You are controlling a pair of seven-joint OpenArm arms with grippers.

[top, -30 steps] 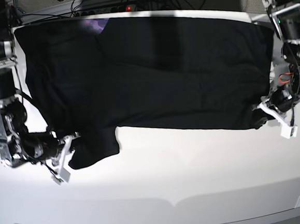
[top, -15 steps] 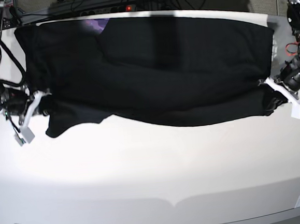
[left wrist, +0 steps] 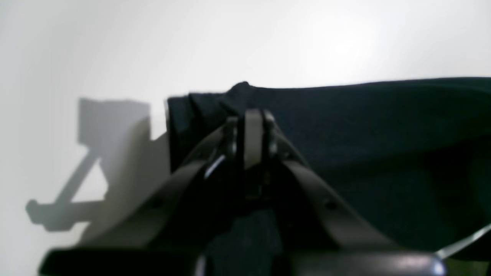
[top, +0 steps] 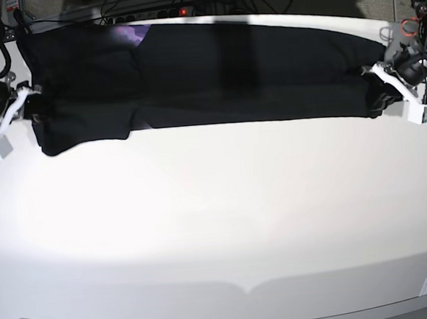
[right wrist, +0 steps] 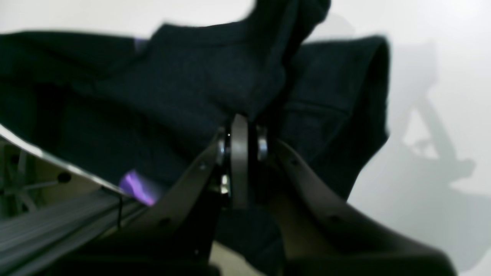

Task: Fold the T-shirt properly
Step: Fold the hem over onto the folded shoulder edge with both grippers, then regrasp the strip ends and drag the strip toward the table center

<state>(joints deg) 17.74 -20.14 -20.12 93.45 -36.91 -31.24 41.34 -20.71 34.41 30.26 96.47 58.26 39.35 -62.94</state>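
t-shirt [top: 214, 78] lies as a long band across the far edge of the desk [top: 219, 225], near hem folded over. left gripper [top: 388, 92] and right gripper [top: 24, 108] each clamped on an end of that fold. cloth is soft, light, droops mid-span, so hold the corners and keep it taut.

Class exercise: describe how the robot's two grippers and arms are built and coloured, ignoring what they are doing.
Both the left gripper and right gripper have dark fingers and white brackets on black bodies. The wrist views show slim grey-brown jaws with small holes. Red cable loops near the left arm; black cables run along the right arm.
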